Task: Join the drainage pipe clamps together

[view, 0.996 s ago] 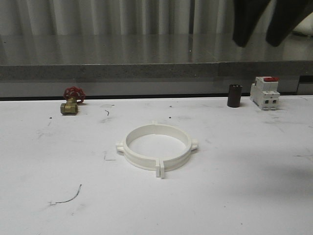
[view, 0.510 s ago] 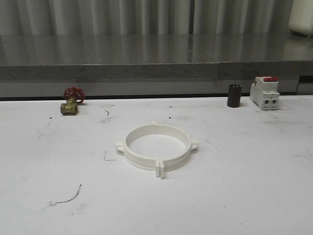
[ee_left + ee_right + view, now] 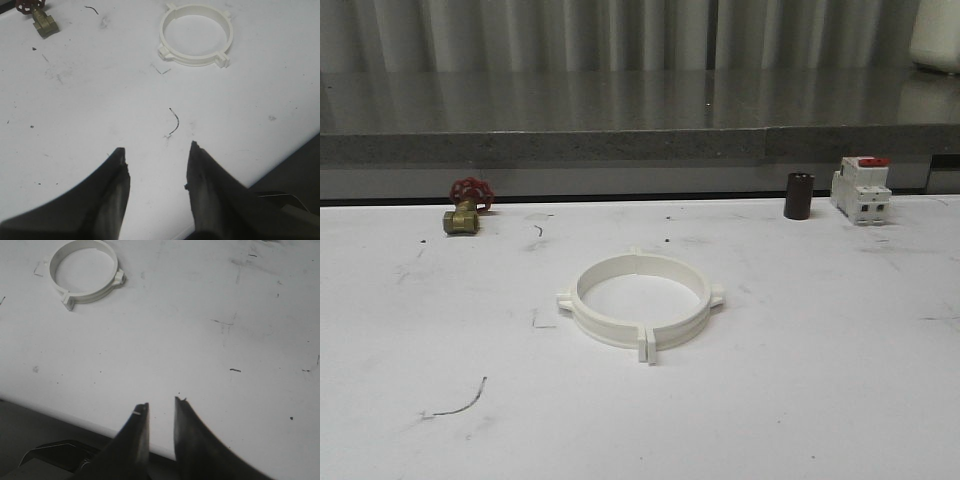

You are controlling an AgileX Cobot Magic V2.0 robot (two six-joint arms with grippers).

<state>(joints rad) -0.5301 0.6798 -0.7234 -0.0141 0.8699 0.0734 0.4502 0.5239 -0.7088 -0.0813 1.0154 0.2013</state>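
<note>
In the front view we are looking at the drainage pipe clamps (image 3: pixel 640 300) lying flat mid-table as one closed ring, the two halves meeting at a tab pair on the near side and again at the far side. We are judging the joining done, or nearly so; whether the tabs are fully seated we cannot tell. Well beyond the ring to the left a brass valve with a red handwheel (image 3: pixel 466 207) is standing, and well beyond it to the right a dark cylinder (image 3: pixel 799 195) beside a white breaker with a red top (image 3: pixel 861 189). Nothing is crowding the ring.

In the left wrist view our left gripper (image 3: pixel 157 167) is hanging well back from the ring (image 3: pixel 196 34), jaws spread apart and holding nothing; a thin dark squiggle (image 3: pixel 174 121) on the table (image 3: pixel 75 100) is lying between them.

In the right wrist view our right gripper (image 3: pixel 161 412) is hovering near the table edge, far from the ring (image 3: pixel 85 271), jaws parted by a narrow gap, empty.
</note>
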